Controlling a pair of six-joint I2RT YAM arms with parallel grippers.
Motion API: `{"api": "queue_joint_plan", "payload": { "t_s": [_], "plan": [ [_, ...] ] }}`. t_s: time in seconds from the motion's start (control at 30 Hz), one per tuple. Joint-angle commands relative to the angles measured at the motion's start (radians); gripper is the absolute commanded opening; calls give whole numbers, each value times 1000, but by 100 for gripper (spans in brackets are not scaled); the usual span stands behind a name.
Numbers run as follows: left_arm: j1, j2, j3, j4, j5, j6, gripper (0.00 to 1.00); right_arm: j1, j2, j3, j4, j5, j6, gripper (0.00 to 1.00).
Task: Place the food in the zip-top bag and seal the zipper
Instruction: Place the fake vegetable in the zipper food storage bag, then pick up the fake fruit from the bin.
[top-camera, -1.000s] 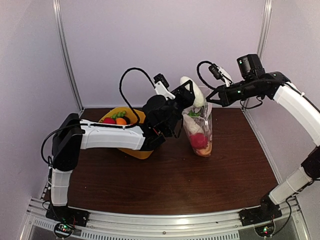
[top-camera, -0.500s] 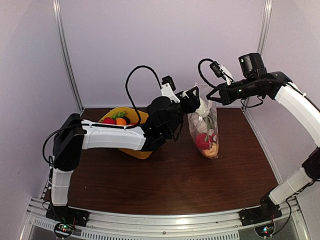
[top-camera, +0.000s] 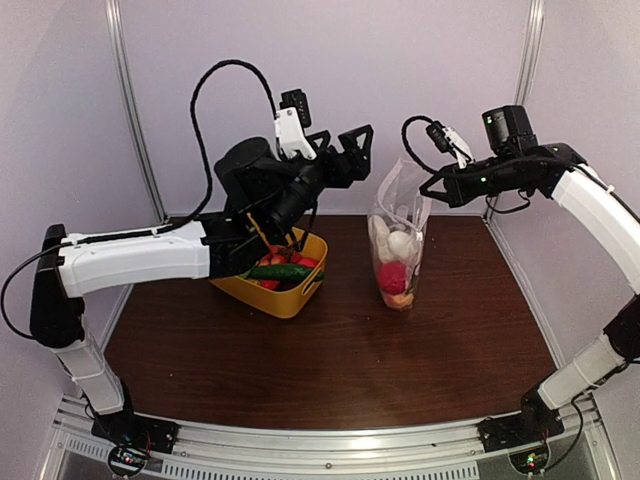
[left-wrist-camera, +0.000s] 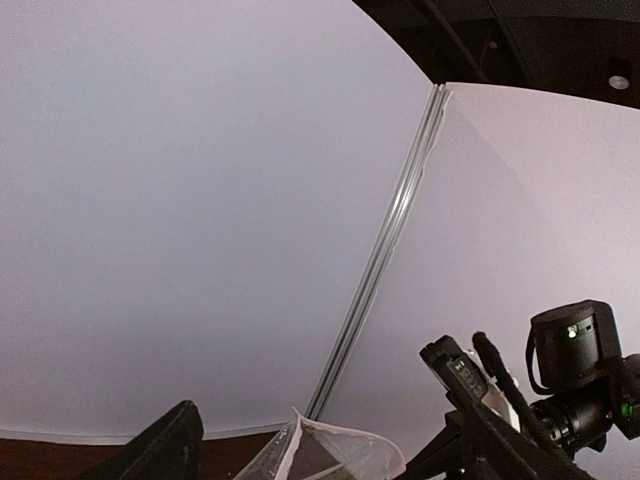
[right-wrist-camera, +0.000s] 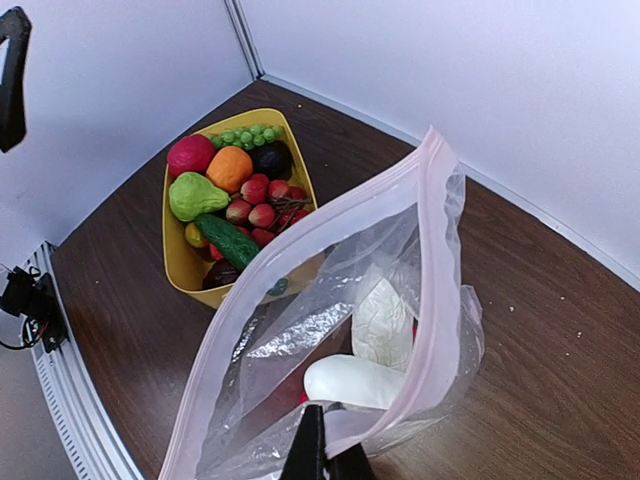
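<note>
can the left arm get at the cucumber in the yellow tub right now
Probably yes: the left pincer is open and raised near the tub, the cucumber lies uncovered on top, and the bag stands aside.

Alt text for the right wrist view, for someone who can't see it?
The right gripper pinches the near rim of the zip-top bag, its pink zipper gaping open over two white food pieces inside. Behind it on the brown table, a yellow tub holds more food, including a cucumber and grapes.
</note>
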Motion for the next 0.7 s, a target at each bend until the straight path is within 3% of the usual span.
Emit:
{"api": "queue_joint_plan", "payload": {
  "t_s": [0.0,0.1,0.17,0.27,0.37,0.5,0.67],
  "plan": [
    [29,-120,-65,-330,-125,42,92,-9,-15,22,36,143,-53,0],
    [94,-191,-69,-629,-100,-15,92,-21,31,129,-82,176,-110,0],
    [156,-232,-88,-809,-48,-102,91,-33,-2,132,-73,239,-144,0],
    [271,-298,-162,-976,105,-192,91,-35,-45,98,-67,380,-212,0],
    [331,-360,-212,-1100,88,-194,92,-46,-52,62,-83,451,-229,0],
    [388,-390,-229,-1220,53,-171,94,-49,-57,4,-70,403,-185,0],
    [475,-306,-169,-1356,90,-173,94,-49,-57,-83,9,266,-131,0]
  ]
}}
